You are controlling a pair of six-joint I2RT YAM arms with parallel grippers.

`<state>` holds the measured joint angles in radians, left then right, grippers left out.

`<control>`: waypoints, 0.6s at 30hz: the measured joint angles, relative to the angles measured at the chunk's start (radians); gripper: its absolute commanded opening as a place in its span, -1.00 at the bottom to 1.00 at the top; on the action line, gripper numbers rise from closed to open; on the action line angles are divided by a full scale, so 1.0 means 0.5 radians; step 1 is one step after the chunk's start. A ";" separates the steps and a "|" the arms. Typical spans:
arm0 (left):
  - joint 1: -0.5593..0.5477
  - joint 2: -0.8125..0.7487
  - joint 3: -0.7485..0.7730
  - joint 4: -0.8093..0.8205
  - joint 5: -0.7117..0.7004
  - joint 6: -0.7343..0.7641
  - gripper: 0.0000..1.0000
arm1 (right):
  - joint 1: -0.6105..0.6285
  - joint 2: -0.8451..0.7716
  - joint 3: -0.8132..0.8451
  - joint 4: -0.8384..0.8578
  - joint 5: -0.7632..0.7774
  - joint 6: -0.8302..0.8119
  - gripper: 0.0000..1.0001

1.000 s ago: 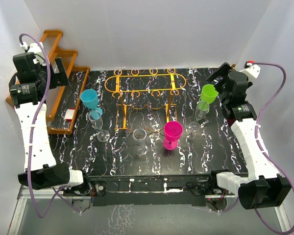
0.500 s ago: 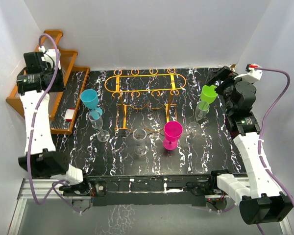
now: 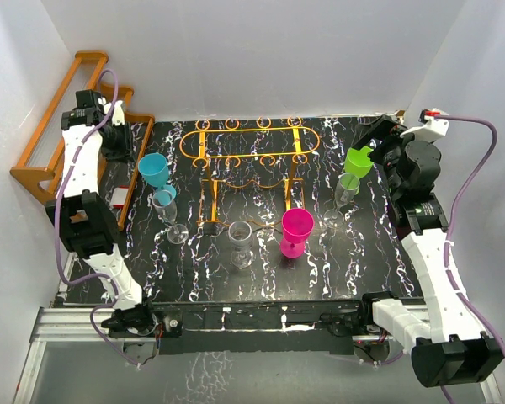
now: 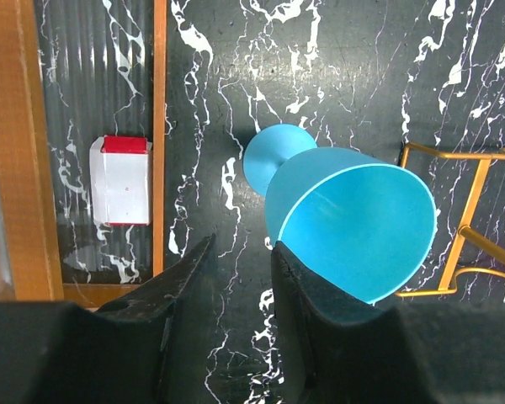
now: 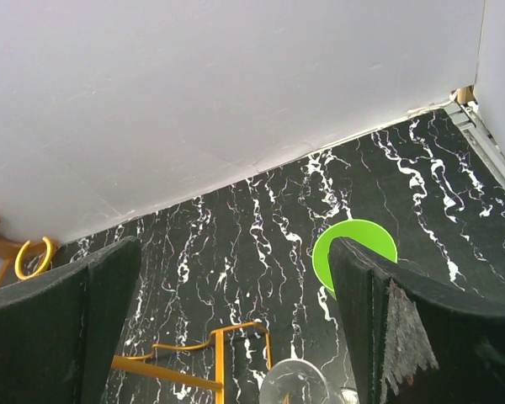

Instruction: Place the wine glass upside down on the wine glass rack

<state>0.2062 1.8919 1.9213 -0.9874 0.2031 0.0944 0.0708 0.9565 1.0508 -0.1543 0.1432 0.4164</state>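
Note:
The orange wire wine glass rack (image 3: 249,145) stands at the back middle of the black marble table, with nothing hanging on it. Three clear wine glasses stand upright: one at the left (image 3: 166,206), one in the middle (image 3: 241,240), one at the right (image 3: 345,192). Beside them are a blue cup (image 3: 154,170), a magenta cup (image 3: 296,229) and a green cup (image 3: 358,160). My left gripper (image 4: 240,246) hovers just left of the blue cup (image 4: 353,223), jaws narrowly apart, nothing between them. My right gripper (image 5: 231,252) is wide open above the green cup (image 5: 353,240) and a clear glass (image 5: 293,380).
An orange wooden stepped shelf (image 3: 46,143) lines the left edge, with a small white and red box (image 4: 122,181) on its lowest step. White walls close the back and both sides. A rack leg (image 4: 463,219) stands right of the blue cup.
The left arm swung from over the wooden shelf to the blue cup's left side; its jaws closed, then parted slightly. The right arm drew back a little earlier and now moves slowly.

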 measured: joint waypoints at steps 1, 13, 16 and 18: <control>0.000 0.012 0.003 0.008 0.002 -0.004 -0.35 | 0.000 -0.009 0.000 -0.001 0.002 -0.005 0.96; -0.096 -0.018 0.002 0.023 -0.011 -0.011 -0.29 | 0.000 -0.055 0.000 -0.002 0.034 -0.052 0.96; -0.143 -0.079 0.003 -0.021 -0.004 0.009 -0.25 | 0.000 -0.054 0.000 -0.002 0.037 -0.053 0.97; -0.175 -0.149 0.000 -0.051 0.014 0.031 -0.24 | 0.000 -0.055 0.000 -0.002 0.040 -0.056 0.96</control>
<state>0.1188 1.8175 1.9213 -1.0130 0.2100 0.1097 0.0708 0.9291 1.0508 -0.1551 0.1635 0.3885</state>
